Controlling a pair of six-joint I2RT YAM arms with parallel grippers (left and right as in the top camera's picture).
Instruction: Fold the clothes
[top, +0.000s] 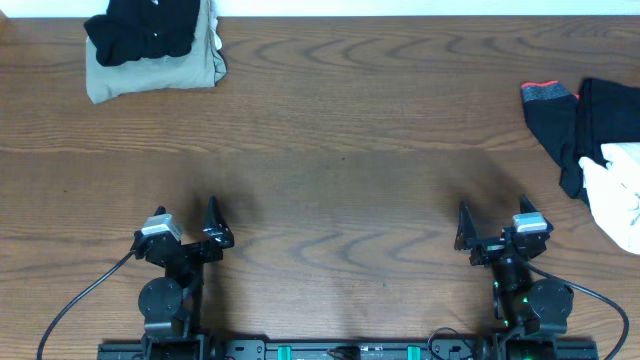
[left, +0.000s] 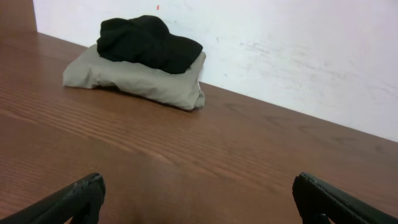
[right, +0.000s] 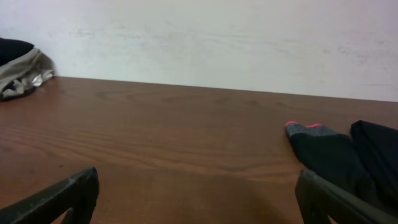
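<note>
Both sets of jaws stood wide apart and empty, with the left arm (top: 170, 255) and right arm (top: 515, 250) raised at the near edge of the desk (top: 330, 150). The white shirt (top: 620, 195) lay crumpled at the far right edge against a black garment (top: 575, 115). A folded khaki piece (top: 160, 75) carrying a black bundle (top: 145, 30) sat far left. I judged the right arm should reach first, pinch only the shirt's top layer, and drag it to mid-desk.

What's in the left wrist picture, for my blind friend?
A black garment lies on a folded khaki garment on a wooden table by a white wall. Below, the left pincer is open and empty.
</note>
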